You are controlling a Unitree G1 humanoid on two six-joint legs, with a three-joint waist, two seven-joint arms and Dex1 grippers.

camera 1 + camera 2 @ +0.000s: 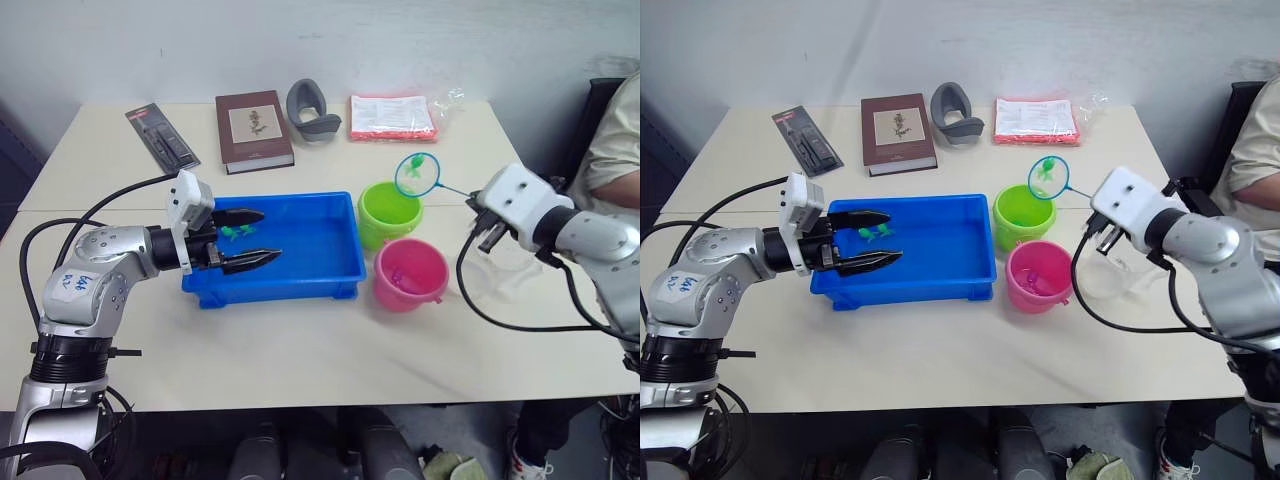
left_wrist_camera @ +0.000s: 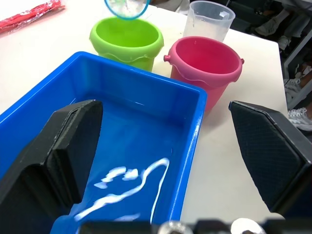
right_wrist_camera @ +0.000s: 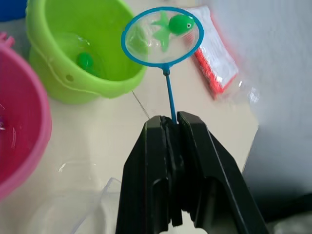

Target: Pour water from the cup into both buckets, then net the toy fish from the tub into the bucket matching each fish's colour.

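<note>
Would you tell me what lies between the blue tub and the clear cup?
The green bucket and pink bucket stand between tub and cup, per the left wrist view.

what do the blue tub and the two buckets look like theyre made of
Blue tub: likely glossy moulded plastic, with bright glare streaks on its wet floor. Green bucket and pink bucket: probably smooth plastic with a duller sheen and thin moulded rims.

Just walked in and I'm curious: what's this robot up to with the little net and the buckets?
It's sorting toy fish by colour. Its right hand grips the net, which carries a green fish above the green bucket; another green fish already lies inside. The left hand hovers open over the blue tub. The pink bucket stands beside.
</note>
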